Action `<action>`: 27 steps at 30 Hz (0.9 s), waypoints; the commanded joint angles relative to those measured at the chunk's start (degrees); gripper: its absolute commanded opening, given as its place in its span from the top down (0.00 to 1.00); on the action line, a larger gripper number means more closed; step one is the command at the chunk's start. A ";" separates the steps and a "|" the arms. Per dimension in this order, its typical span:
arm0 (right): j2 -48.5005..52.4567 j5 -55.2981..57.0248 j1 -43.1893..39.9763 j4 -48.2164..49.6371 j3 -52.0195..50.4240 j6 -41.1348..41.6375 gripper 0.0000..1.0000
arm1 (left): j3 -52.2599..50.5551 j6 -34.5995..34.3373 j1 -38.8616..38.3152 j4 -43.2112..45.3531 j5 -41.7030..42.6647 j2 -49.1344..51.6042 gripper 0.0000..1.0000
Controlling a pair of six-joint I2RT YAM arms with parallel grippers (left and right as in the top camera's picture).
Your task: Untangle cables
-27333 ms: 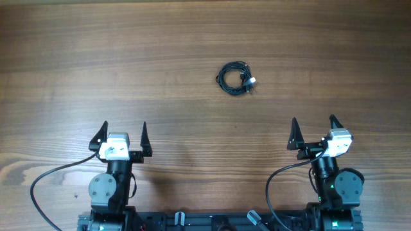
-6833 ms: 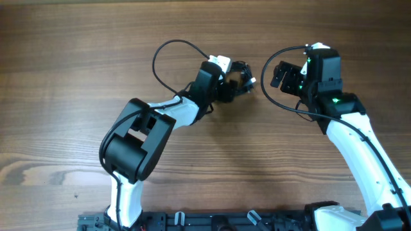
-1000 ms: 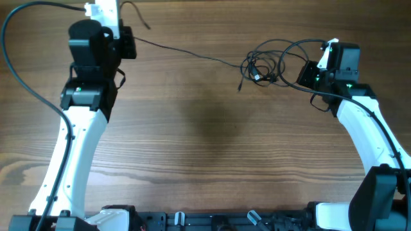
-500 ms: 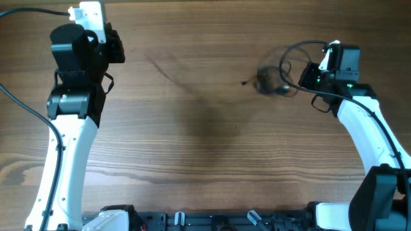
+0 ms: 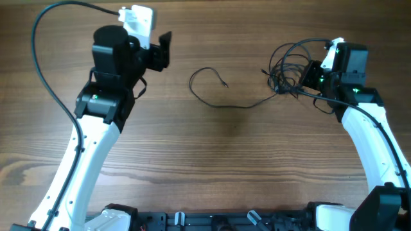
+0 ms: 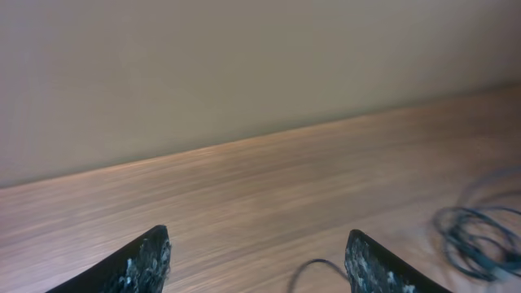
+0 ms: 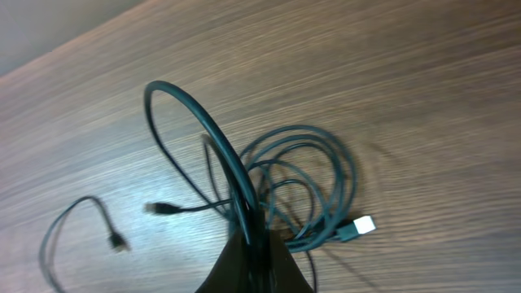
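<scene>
The cables show as a bundle of thin dark loops [image 5: 288, 69] at the right of the table. One loose strand [image 5: 221, 102] trails left from it and ends in a curl. My right gripper [image 5: 313, 77] is shut on the bundle's edge. In the right wrist view its fingers [image 7: 262, 248] pinch the strands. The loops [image 7: 313, 183], a white connector [image 7: 364, 225] and a small plug end [image 7: 155, 209] lie just beyond. My left gripper [image 5: 164, 50] hangs open left of the curl, holding nothing. In the left wrist view it [image 6: 259, 248] stands wide, with a bit of strand [image 6: 313, 267] below.
The wooden table [image 5: 212, 160] runs to a far edge against a plain wall [image 6: 244, 65]. A thicker black arm cable [image 7: 191, 114] arches in front of the right wrist camera. Another arm cable [image 5: 48, 70] loops out left of the left arm.
My left gripper has opened and let go of the strand it was pulling. The strand sprang back right and now lies curled mid-table. The left arm swung right. The right gripper has closed.
</scene>
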 commanded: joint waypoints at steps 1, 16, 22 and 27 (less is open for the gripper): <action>-2.43 -7.50 -0.37 0.81 -0.35 0.09 0.95 | 1.01 -0.07 -1.36 0.17 5.44 3.23 0.29; -7.28 -16.31 11.43 2.60 -0.24 0.55 0.95 | 1.01 -0.55 -7.65 5.55 11.17 13.03 0.30; -7.45 -17.62 13.29 4.33 0.09 2.16 0.95 | 1.01 -2.05 -7.65 7.15 17.42 15.67 0.29; -8.28 -18.05 13.29 4.24 0.09 2.21 0.96 | 1.01 -3.02 -8.24 8.68 18.21 17.79 0.29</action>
